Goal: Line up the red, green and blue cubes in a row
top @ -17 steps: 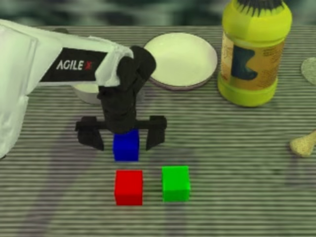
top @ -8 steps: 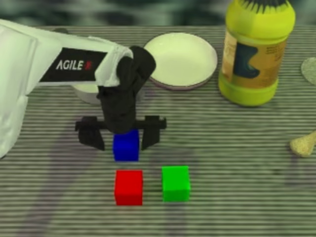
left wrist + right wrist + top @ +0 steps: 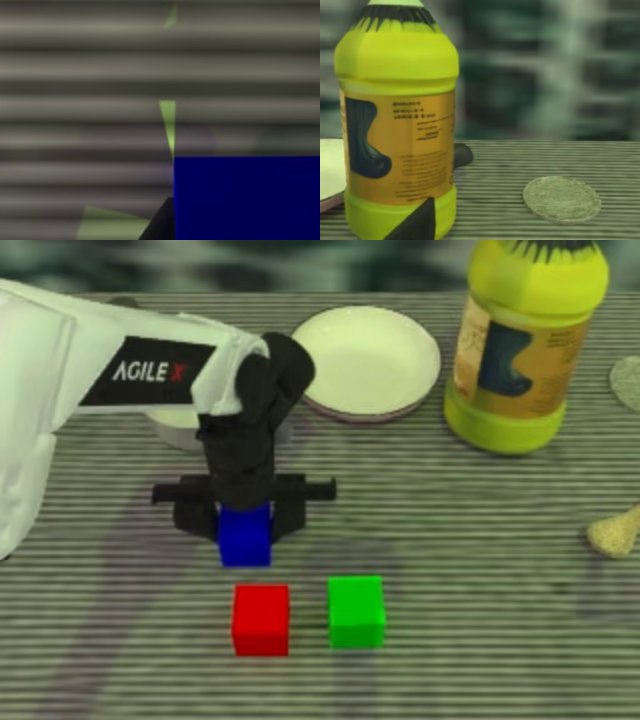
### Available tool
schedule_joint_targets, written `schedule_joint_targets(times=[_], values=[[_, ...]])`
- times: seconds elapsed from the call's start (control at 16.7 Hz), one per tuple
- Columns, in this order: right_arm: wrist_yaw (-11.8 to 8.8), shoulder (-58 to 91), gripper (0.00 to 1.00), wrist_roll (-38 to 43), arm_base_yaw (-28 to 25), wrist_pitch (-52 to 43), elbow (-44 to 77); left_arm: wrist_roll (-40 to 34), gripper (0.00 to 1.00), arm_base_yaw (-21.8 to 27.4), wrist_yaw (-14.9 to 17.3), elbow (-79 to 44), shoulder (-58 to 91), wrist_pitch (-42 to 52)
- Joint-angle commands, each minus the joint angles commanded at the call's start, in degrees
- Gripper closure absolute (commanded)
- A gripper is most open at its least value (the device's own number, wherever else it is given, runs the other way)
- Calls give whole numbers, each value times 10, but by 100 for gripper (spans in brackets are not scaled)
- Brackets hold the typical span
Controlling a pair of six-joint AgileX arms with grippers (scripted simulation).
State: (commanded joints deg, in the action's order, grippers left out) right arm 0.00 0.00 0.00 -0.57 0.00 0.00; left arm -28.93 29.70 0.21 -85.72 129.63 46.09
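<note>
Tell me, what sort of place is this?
Likely a computer-rendered tabletop test scene, not a real room: a striped table holds plain red, green and blue cubes, a yellow bottle and a white plate.

The blue cube point(image 3: 246, 536) sits clamped between the left gripper's point(image 3: 244, 516) fingers, just behind the red cube point(image 3: 261, 619), which stands flat beside the green cube point(image 3: 356, 611).

Blue cube point(image 3: 245, 197): fills one corner, close up | striped table point(image 3: 80, 115): behind it | dark fingertip point(image 3: 161, 225): touching cube's edge
</note>
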Motion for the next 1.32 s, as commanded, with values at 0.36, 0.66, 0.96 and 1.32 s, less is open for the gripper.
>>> schedule_joint_targets(times=[0.36,0.66,0.96,1.32], values=[[0,0,0,0,0,0,0,0,100,0,0,0,0,0],[0,0,0,0,0,0,0,4,100,-1,-5,-16,-24,33],[0,0,0,0,0,0,0,3,100,-8,-5,-69,-65,129],[0,0,0,0,0,0,0,2,100,-6,-6,-78,-70,142]])
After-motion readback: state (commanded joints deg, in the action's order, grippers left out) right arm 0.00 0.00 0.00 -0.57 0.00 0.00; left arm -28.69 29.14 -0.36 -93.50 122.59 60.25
